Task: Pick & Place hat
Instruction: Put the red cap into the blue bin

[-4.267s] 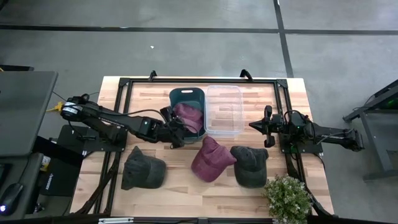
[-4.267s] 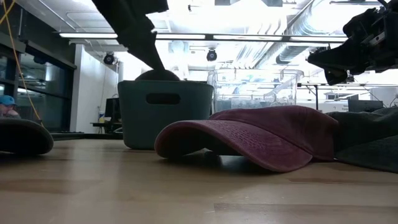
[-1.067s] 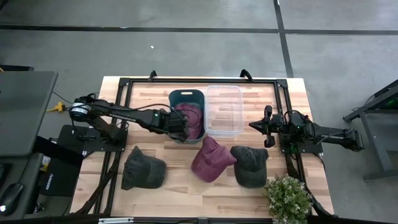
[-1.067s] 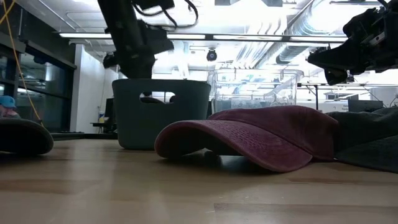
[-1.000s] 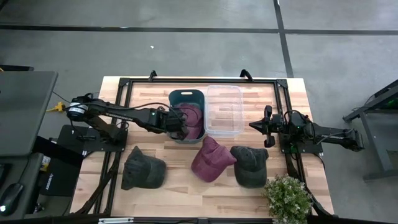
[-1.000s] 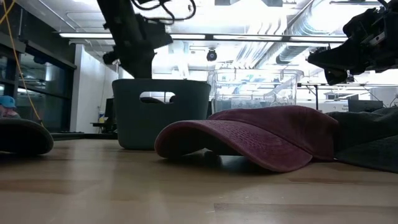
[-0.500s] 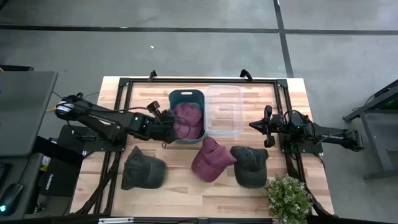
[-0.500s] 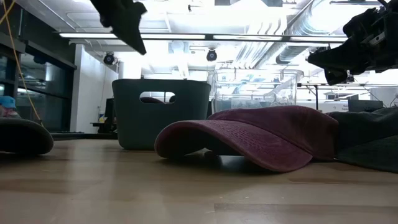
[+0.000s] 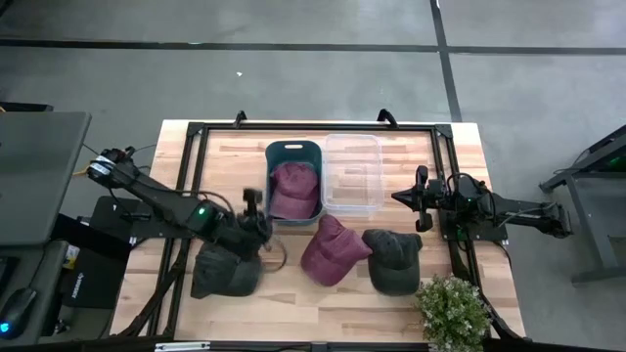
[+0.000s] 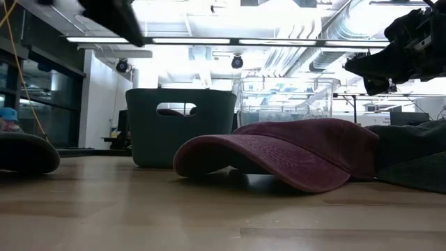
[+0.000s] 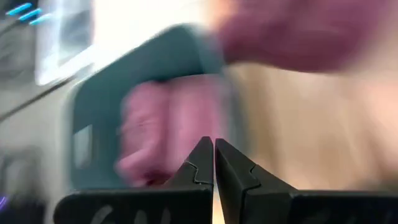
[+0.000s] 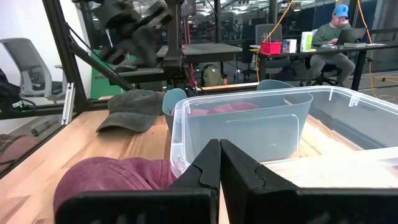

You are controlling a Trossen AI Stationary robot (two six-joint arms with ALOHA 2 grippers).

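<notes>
A maroon hat (image 9: 293, 190) lies inside the teal bin (image 9: 293, 149) at the table's far middle. My left gripper (image 9: 253, 205) hovers shut and empty just near-left of that bin, above a dark hat (image 9: 225, 271); its fingertips (image 11: 213, 147) point toward the bin (image 11: 149, 99). A second maroon hat (image 9: 333, 250) and a dark grey hat (image 9: 393, 261) rest brim-down on the wood. My right gripper (image 9: 415, 200) waits shut at the right, beside the clear bin (image 9: 352, 174).
The clear bin (image 12: 249, 124) stands right of the teal one. A potted plant (image 9: 453, 309) sits at the near right corner. A black frame (image 9: 196, 132) rims the table. A person (image 12: 341, 25) sits at a desk beyond the table.
My left gripper has pulled away from over the teal bin, going toward the table's near left and rising, and now hangs above the dark hat. The maroon hat stays lying in the bin.
</notes>
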